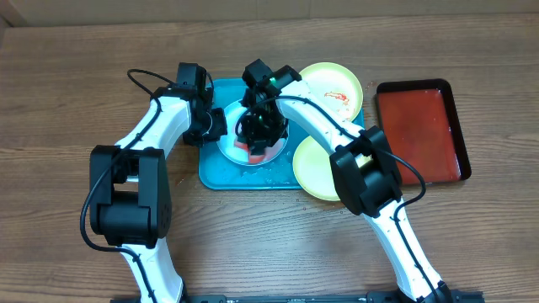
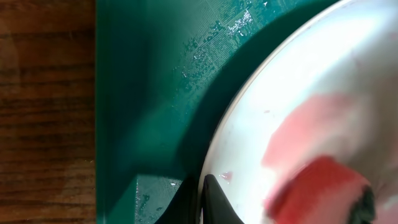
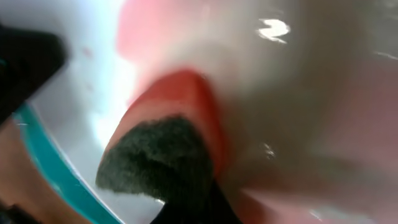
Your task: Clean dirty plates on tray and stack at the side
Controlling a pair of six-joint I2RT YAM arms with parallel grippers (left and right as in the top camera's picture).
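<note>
L gripper is closed right down on the rim of the blue-white plate, one finger each side of the lip, pinning it flat on the tray, left-centre. R gripper is clamped on a sponge, red foam w/ dark scour side, pressed onto the sauce smear mid-plate. Plate looks like thin, light plastic: stiff enough, but wet + glossy, so prob slippery and will skate or spin under scrub load, hence the rim pinch. Rim is the only sensible grab pt. Lip is shallow so the hold is marginal imo, go easy on side force. Sponge is soft and squashes in the jaws, no issue. Tray is wet too, droplets by the plate. The far yellow-green plate overlaps the tray's right edge and shows sauce. The near yellow-green plate is partly under my R arm, so can't tell if it's dirty. Further right, apart, is the red tray.
</note>
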